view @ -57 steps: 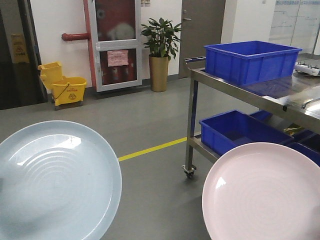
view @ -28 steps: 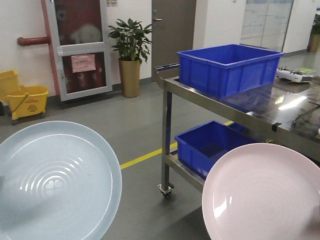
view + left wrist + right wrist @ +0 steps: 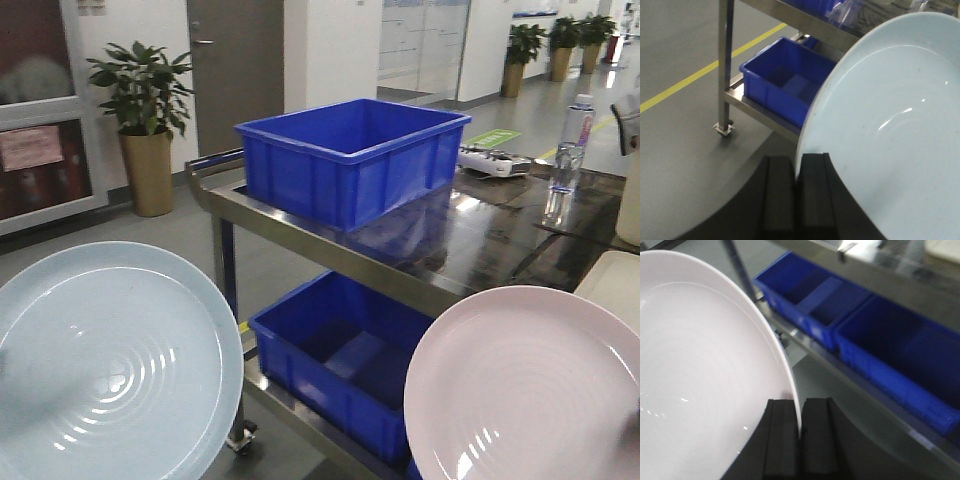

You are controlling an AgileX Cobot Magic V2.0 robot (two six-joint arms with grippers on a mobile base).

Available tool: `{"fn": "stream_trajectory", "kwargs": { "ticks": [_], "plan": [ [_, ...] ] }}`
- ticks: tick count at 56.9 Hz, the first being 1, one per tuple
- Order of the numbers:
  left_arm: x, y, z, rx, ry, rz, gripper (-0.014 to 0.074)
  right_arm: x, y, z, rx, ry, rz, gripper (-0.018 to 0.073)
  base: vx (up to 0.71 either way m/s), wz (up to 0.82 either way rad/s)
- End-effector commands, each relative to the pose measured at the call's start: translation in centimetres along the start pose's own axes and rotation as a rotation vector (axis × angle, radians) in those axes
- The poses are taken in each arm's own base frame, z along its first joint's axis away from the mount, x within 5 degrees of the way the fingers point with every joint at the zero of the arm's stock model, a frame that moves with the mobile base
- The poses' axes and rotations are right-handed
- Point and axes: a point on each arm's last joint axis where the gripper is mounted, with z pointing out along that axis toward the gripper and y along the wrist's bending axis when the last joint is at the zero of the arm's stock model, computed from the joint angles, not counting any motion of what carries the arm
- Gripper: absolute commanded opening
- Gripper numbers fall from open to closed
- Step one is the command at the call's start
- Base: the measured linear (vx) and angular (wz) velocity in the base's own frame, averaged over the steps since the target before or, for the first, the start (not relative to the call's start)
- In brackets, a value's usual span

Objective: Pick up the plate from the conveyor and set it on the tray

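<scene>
The steel trolley (image 3: 300, 240) stands ahead, with a blue crate (image 3: 350, 160) on its top shelf and a second blue crate (image 3: 330, 370) on the lower shelf. At lower left, the pale blue plate (image 3: 110, 370) is tilted, its rim clamped in the left gripper (image 3: 796, 167). At lower right, the pink plate (image 3: 530, 390) has its rim pinched by the right gripper (image 3: 800, 415) (both plates are held off any surface). Only a corner of the tray (image 3: 612, 282) shows on the trolley top, just beyond the pink plate.
</scene>
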Motion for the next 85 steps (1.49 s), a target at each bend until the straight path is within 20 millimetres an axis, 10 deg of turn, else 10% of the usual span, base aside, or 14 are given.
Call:
{"fn": "stream_trajectory", "kwargs": {
  "ticks": [1, 85],
  "plan": [
    [-1.48, -0.48, -0.77, 0.027, -0.114, -0.019, -0.0006, -1.49, 0.17, -0.77, -0.001, -0.115, 0.004, -0.0009, 0.44, -0.53],
    [-1.48, -0.48, -0.77, 0.027, -0.114, -0.019, -0.0006, -1.49, 0.17, -0.77, -0.001, -0.115, 0.004, -0.0009, 0.3, -0.51]
  ]
}}
